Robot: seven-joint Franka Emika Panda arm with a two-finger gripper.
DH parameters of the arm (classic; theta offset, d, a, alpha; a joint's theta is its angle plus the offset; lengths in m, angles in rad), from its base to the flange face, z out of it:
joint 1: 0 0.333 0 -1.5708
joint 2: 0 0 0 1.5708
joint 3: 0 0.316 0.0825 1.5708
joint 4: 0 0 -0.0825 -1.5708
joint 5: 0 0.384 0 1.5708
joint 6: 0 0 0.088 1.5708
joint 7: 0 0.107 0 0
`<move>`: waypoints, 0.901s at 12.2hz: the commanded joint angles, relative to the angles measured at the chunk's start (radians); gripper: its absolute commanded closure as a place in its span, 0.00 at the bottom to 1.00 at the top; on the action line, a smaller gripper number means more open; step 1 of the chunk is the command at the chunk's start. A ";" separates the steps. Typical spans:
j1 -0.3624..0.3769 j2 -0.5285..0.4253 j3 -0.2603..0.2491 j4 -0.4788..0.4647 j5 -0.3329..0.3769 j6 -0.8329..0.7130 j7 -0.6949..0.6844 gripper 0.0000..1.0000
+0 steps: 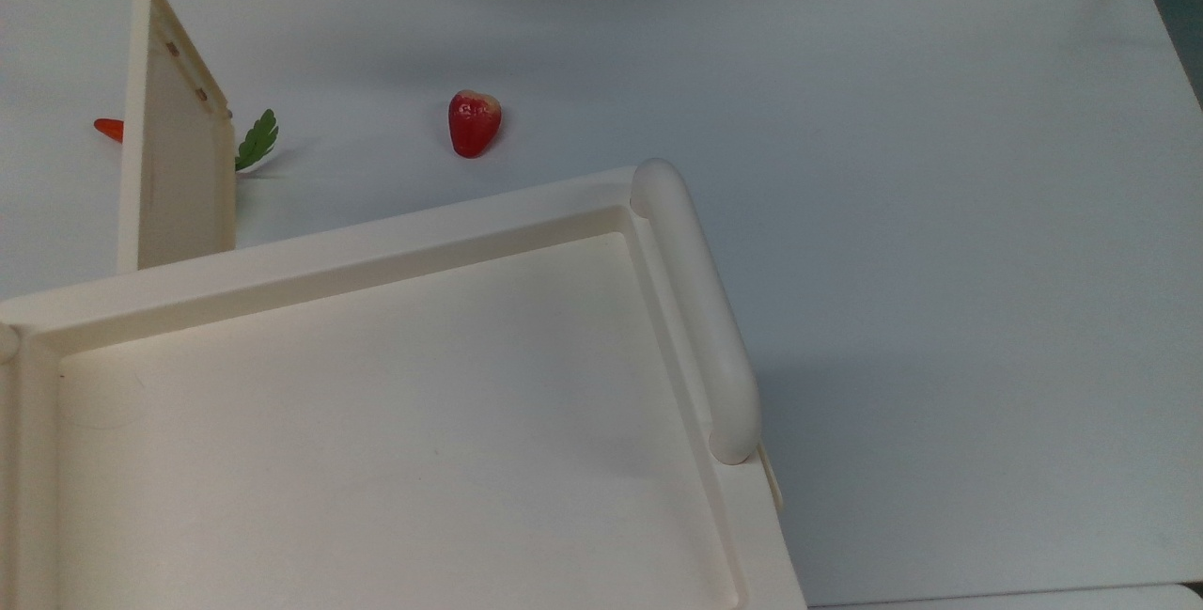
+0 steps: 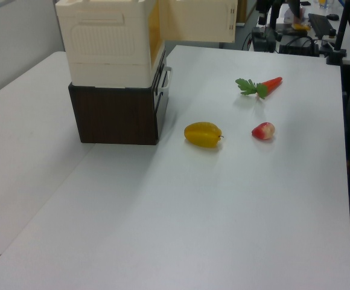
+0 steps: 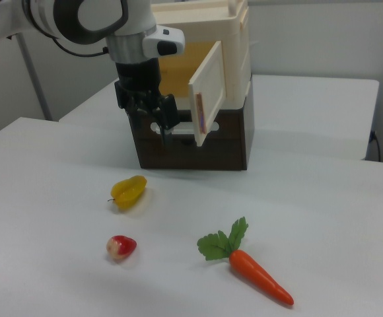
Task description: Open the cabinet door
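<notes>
With the cabinet door [image 3: 208, 99] swung wide, the gripper [image 3: 164, 123] hangs beside it, fingers apart and empty, and should back off without brushing the panel.

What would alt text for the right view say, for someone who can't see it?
A cream cabinet on a dark base stands on a white table with its cabinet door swung open, and a robot arm's gripper hangs just to the door's left. In front lie a yellow fruit, a small red fruit and a carrot with green leaves.
</notes>
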 commanded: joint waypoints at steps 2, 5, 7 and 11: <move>0.017 -0.014 0.001 -0.024 -0.019 -0.013 0.014 0.00; 0.017 -0.008 0.001 -0.022 -0.018 -0.012 0.011 0.00; 0.013 -0.010 0.001 -0.021 -0.013 -0.013 0.010 0.00; 0.013 -0.010 0.001 -0.024 -0.005 -0.021 -0.047 0.00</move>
